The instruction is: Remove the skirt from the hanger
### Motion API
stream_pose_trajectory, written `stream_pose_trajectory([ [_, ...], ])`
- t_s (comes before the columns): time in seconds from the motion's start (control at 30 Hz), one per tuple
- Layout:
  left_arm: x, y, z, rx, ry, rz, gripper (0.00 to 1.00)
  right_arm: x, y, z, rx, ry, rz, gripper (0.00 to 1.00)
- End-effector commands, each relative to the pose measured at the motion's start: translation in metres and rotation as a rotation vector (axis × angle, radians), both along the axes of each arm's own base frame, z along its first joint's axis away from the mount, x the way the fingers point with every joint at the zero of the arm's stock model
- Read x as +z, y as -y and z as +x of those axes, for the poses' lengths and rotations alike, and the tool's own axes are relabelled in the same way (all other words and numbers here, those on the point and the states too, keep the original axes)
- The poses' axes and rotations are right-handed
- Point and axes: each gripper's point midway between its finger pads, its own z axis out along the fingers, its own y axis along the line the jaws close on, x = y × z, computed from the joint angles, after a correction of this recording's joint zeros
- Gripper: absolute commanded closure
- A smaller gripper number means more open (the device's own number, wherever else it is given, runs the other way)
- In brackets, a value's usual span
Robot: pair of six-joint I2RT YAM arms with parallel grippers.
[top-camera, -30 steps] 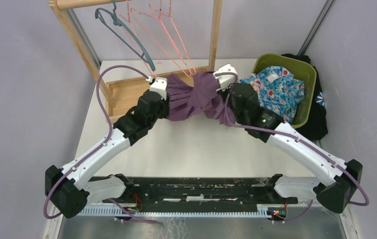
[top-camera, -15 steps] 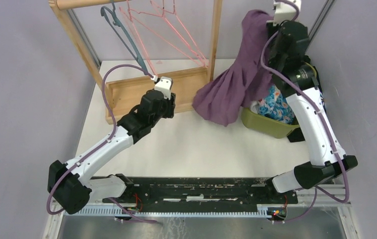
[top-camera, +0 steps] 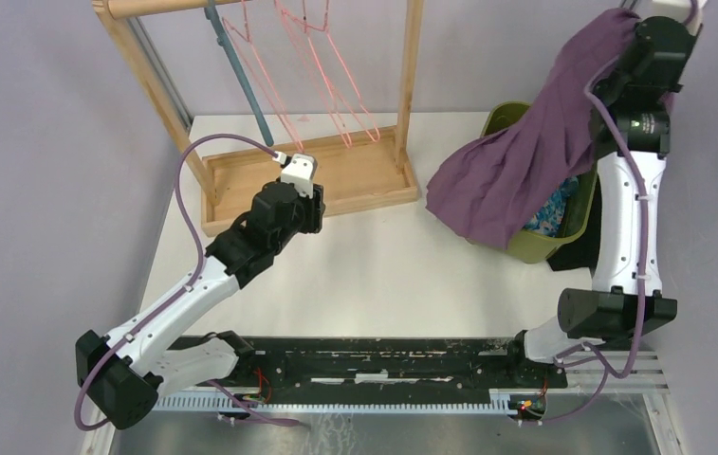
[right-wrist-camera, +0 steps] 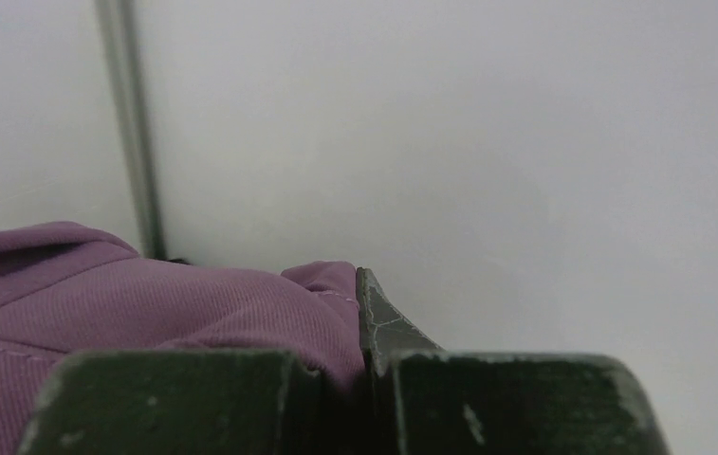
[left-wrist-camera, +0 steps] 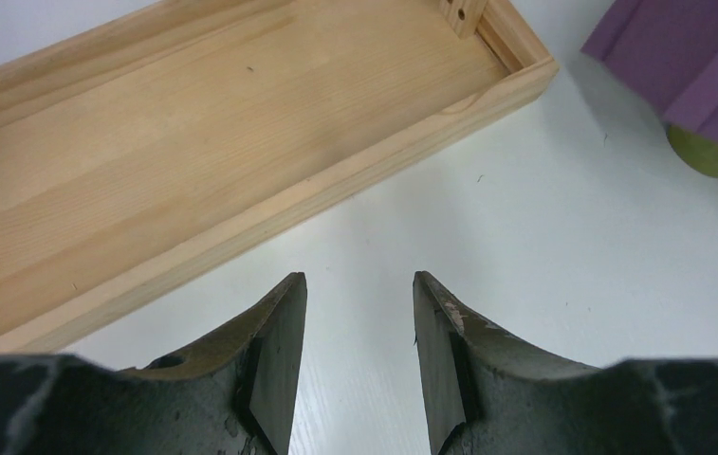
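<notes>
Pale grey-violet walls box in the white table [top-camera: 374,275], and straight away we're short of a clear look up top. The right claw [right-wrist-camera: 362,313] runs off the upper right corner of the overhead view, its tips buried in cloth. Its own wrist camera does show it, pinched tight on a fold of the skirt [top-camera: 525,171]. One finger is swallowed by fabric, the other is a scuffed dark wedge against a blank wall. So the skirt is high on the far right, well apart from the rack, draping in a long purple fall over the green bin [top-camera: 549,246]. We can't tell whether the hem touches the rim. It's a matte, finely woven purple, stitched along the edge, fanning into crisp pleats at the bottom. A floral garment [top-camera: 556,201] peeks out beneath it, mostly covered. Over on the other side, the left claw [left-wrist-camera: 358,313] hangs about half open with nothing between its chipped black fingers. It sits just off the front lip of the pale wooden tray [left-wrist-camera: 193,142] at the rack's foot. Up on the wooden rail [top-camera: 165,8], pink wire hangers [top-camera: 322,76] and a teal hanger [top-camera: 238,76] dangle bare, their tops cut off by the frame edge.
</notes>
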Motion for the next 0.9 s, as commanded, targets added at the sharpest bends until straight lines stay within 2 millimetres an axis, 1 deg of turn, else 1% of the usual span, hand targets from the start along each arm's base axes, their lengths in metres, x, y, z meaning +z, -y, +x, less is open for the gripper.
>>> stream_pose_trajectory([
  [0.0,0.008,0.001,-0.007,-0.01,0.009,-0.051,0.48,0.048,0.038,-0.023,-0.107,0.193,0.014,0.99],
  [0.07,0.007,0.002,-0.007,-0.016,0.006,-0.051,0.48,0.043,0.054,-0.015,-0.149,0.177,0.014,0.99],
  [0.17,0.004,0.003,-0.007,-0.022,-0.004,-0.046,0.48,0.039,0.076,-0.012,-0.223,0.168,0.028,0.99],
  [0.2,0.003,0.004,-0.007,-0.025,-0.008,-0.043,0.47,0.038,0.081,-0.011,-0.234,0.17,0.037,0.99],
  [0.3,-0.003,0.005,-0.005,-0.024,-0.021,-0.03,0.48,0.028,0.087,-0.005,-0.248,0.153,0.043,0.99],
  [0.4,-0.007,0.007,-0.004,-0.027,-0.033,-0.024,0.48,0.014,0.091,0.002,-0.262,0.109,0.038,0.99],
  [0.47,-0.009,0.009,-0.004,-0.033,-0.042,-0.027,0.48,-0.002,0.087,0.012,-0.206,0.077,0.064,0.99],
  [0.5,-0.011,0.01,-0.004,-0.036,-0.046,-0.03,0.48,-0.018,0.08,0.022,-0.147,0.047,0.091,0.99],
  [0.53,-0.011,0.012,-0.004,-0.04,-0.05,-0.034,0.48,-0.034,0.07,0.034,-0.072,0.041,0.137,0.99],
  [0.57,-0.011,0.013,-0.004,-0.042,-0.049,-0.037,0.48,-0.045,0.058,0.038,-0.014,0.037,0.171,0.99],
  [0.63,-0.011,0.014,-0.003,-0.046,-0.051,-0.039,0.48,-0.078,0.03,0.048,0.08,-0.005,0.22,0.99],
  [0.73,-0.01,0.016,-0.003,-0.053,-0.053,-0.04,0.48,-0.133,-0.025,0.058,0.208,-0.077,0.27,0.99],
  [0.87,-0.011,0.016,-0.004,-0.062,-0.054,-0.039,0.48,-0.208,-0.101,0.068,0.435,-0.163,0.431,0.99],
])
